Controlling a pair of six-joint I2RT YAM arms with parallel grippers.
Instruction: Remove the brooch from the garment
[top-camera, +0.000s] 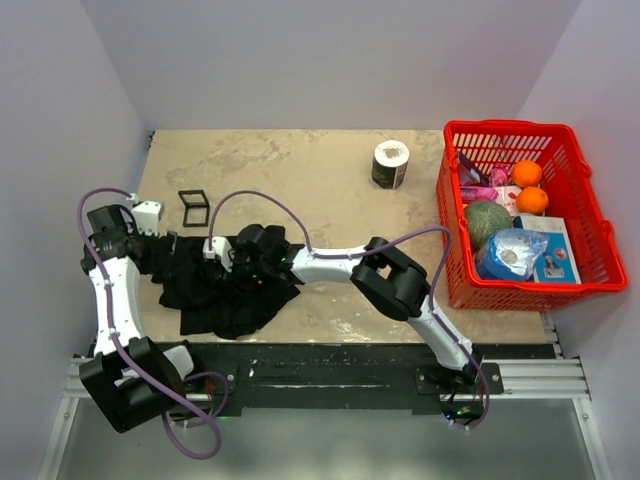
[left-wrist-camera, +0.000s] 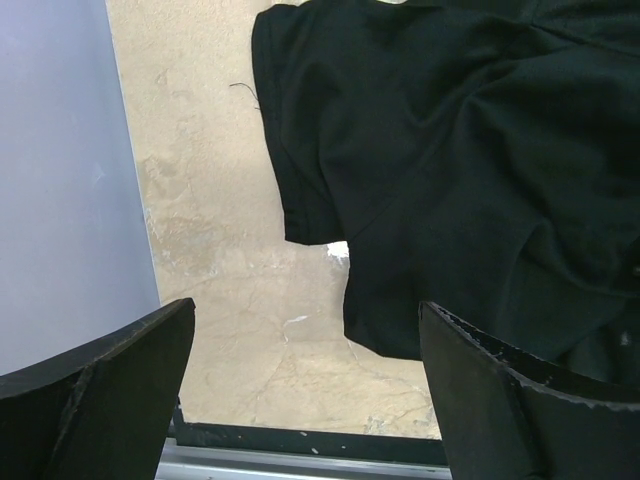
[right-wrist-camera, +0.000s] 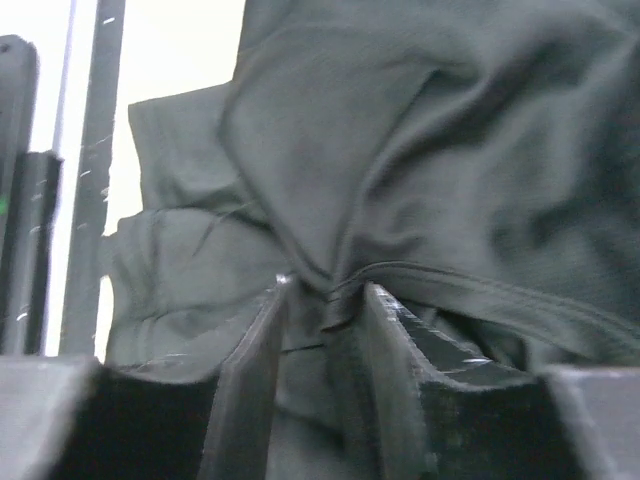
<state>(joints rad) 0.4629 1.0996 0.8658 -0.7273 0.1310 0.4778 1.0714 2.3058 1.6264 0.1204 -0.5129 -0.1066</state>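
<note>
The black garment (top-camera: 225, 300) lies crumpled on the table at the left, in front of both arms. My right gripper (top-camera: 230, 262) is down on its upper middle. In the right wrist view the gripper (right-wrist-camera: 328, 290) is closing on a raised fold of the cloth (right-wrist-camera: 400, 120), with a hem seam bunched between the fingers. My left gripper (top-camera: 150, 255) hovers by the shirt's left edge. In the left wrist view it (left-wrist-camera: 307, 305) is open wide and empty over bare table, with a sleeve of the garment (left-wrist-camera: 450, 150) to its right. The brooch is hidden; no golden speck shows in any view.
A black square open frame (top-camera: 194, 207) lies just behind the shirt. A roll (top-camera: 390, 163) stands at the back centre. A red basket (top-camera: 590, 215) with oranges and packets fills the right side. The wall is close on the left, and the table's near-edge rail (left-wrist-camera: 300, 440) is close below my left gripper.
</note>
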